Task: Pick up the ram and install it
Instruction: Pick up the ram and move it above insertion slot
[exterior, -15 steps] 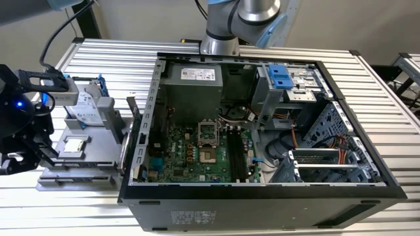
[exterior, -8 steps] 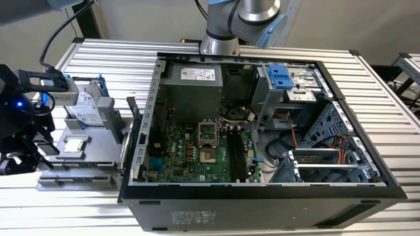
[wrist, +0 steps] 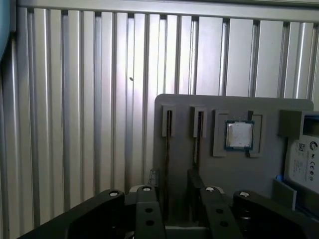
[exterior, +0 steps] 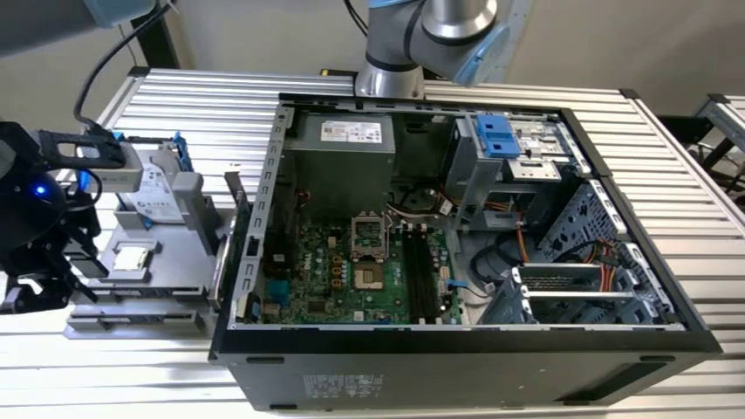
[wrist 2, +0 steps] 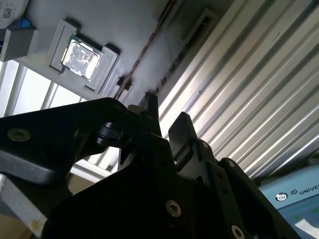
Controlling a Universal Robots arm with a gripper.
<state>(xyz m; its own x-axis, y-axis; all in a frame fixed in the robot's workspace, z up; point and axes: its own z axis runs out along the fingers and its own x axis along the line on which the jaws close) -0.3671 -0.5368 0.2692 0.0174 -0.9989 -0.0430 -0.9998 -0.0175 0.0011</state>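
Two black fingers point(wrist: 147, 199) of the pincer point(wrist: 172, 181) are standing apart, released and gripping nothing. In the first wrist view we are seeing the ram point(wrist: 167, 164) running as a thin dark line into the gap between them. It is sitting on edge in a narrow slot of the grey holder point(wrist: 234, 174), the slot farther from the processor chip point(wrist: 239, 135). We cannot tell whether the fingers are touching it.

In the second wrist view the pincer point(wrist 2: 167, 110) is hanging just over the ram point(wrist 2: 144, 50), which is showing as a long, narrow, brownish edge running away from the fingertips across the holder point(wrist 2: 124, 25). We are making out only that top edge, not its flat faces.

In the exterior view the pincer point(exterior: 47, 271) is hovering at the exterior view's left, by the holder point(exterior: 174, 236) on the ribbed metal worktop point(exterior: 174, 96). It is well apart from the open computer case point(exterior: 466, 367) and its green motherboard point(exterior: 326, 279). A hard drive point(exterior: 157, 196) is standing on the holder near the chip.
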